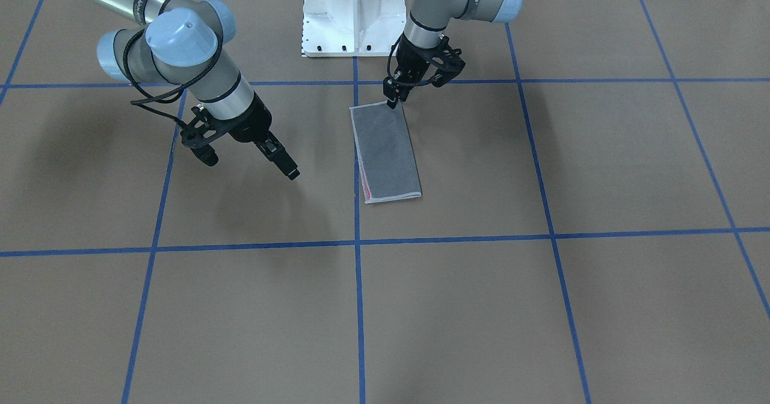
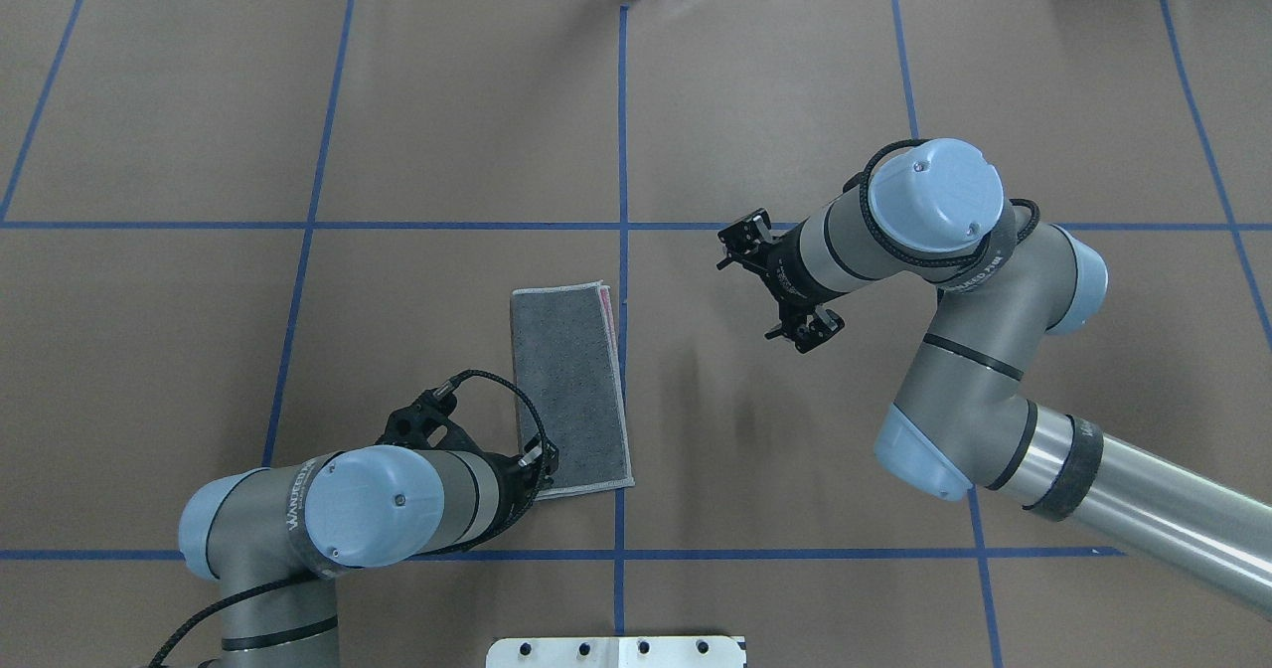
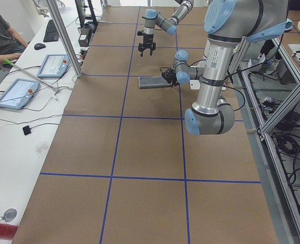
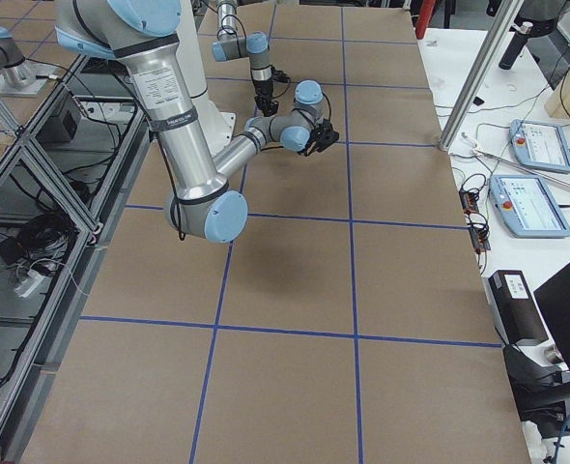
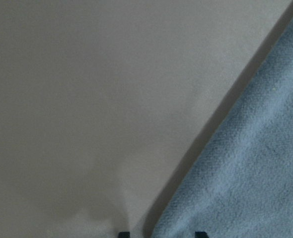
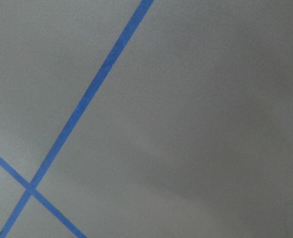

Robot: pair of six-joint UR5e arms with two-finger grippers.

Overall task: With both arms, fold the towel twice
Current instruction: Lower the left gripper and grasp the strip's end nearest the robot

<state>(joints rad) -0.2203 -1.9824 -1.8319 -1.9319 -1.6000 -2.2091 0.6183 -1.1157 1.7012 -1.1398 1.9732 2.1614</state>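
At folded towel point(image 1: 386, 151) corner, left hand point(image 1: 394, 101)

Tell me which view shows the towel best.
Exterior front-facing: the whole folded towel lies grey side up, pink edge peeking out. Overhead shows it too, but the left arm covers one corner. Exterior left shows it small and far; the left wrist only one edge; the others, nothing clear.

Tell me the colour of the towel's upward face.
Grey; the towel shows a pink sliver along one long edge. Best seen in the overhead exterior view.
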